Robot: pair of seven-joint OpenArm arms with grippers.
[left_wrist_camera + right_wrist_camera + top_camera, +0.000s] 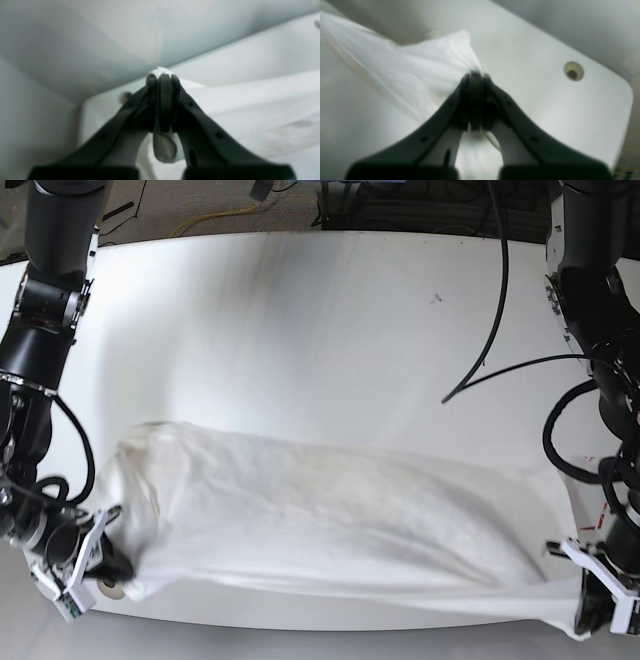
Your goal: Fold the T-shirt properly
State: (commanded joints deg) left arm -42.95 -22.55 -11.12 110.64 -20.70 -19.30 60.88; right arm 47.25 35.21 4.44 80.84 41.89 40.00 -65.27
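The white T-shirt (pixel 330 530) lies stretched sideways across the near part of the white table (pixel 330 330), pulled taut between both grippers. Only a faint yellowish tint of its print shows through the cloth. My right gripper (pixel 115 567), on the left of the base view, is shut on one end of the shirt; the right wrist view shows its tips (pixel 475 75) pinching bunched cloth (pixel 420 75). My left gripper (pixel 583 605), at the right near the table's front edge, is shut on the other end; the left wrist view shows its tips (pixel 162 76) clamped on the fabric (pixel 250 105).
A black cable (pixel 490 340) hangs over the table at the right. A small dark mark (pixel 436 298) is on the far tabletop. A round hole (pixel 573 71) sits near the table corner by the right gripper. The front edge is just beyond the shirt.
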